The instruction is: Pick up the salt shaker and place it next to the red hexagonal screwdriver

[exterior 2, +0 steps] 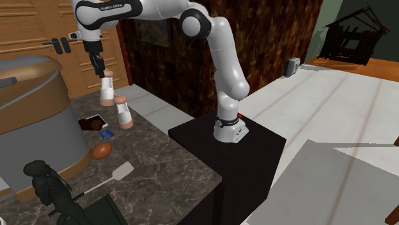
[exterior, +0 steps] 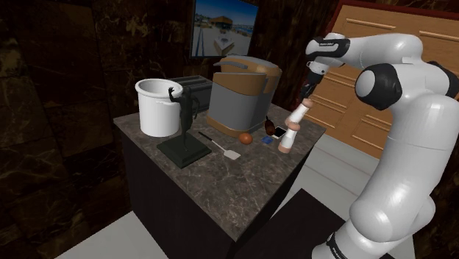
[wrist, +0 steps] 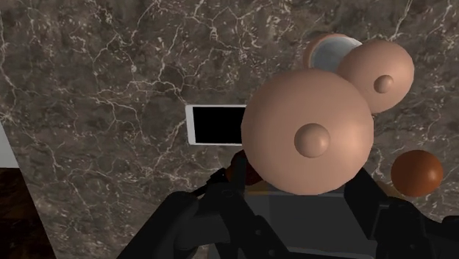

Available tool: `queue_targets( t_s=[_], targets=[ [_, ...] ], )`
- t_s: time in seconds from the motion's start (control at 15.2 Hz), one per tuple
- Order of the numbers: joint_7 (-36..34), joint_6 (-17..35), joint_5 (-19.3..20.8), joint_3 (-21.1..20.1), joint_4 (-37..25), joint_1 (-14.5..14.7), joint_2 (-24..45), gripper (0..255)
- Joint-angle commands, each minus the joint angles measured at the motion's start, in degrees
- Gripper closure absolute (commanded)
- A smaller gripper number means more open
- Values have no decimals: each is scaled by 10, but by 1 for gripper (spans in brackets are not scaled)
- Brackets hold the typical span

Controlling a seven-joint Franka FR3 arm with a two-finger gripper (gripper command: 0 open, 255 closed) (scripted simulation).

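My black gripper (exterior: pixel 307 94) is shut on the top of a white shaker with a tan cap (exterior: pixel 297 115), which hangs tilted above the counter's right end. In the second exterior view the gripper (exterior 2: pixel 97 66) clasps this shaker (exterior 2: pixel 107 89) clear of the marble. A matching second shaker (exterior: pixel 287 138) (exterior 2: pixel 124 114) stands upright on the counter just below and beside it. Along the gripper (wrist: pixel 294 200), the held shaker's round end (wrist: pixel 309 134) hides much of the counter, with the other shaker (wrist: pixel 376 76) close by. A dark reddish object (exterior 2: pixel 96 126) lies beside a phone (exterior 2: pixel 93 120).
On the dark marble counter (exterior: pixel 243 184) are the white-framed phone (exterior: pixel 279 131), a brown egg-shaped object (exterior: pixel 246 137), a white spatula (exterior: pixel 222 146), a black figurine (exterior: pixel 184 125), a white bucket (exterior: pixel 157 107) and a large grey-and-tan appliance (exterior: pixel 243 92). The counter edge drops off right beside the shakers.
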State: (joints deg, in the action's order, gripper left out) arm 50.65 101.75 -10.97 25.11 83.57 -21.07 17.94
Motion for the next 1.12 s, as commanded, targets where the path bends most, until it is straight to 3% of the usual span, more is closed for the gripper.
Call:
queue_targets(
  t_s=[0.0,1.06],
  targets=[
    [0,17,0,-1,18,2,-2,255],
    [15,132,-13,-7,119,6,15,255]
  ],
)
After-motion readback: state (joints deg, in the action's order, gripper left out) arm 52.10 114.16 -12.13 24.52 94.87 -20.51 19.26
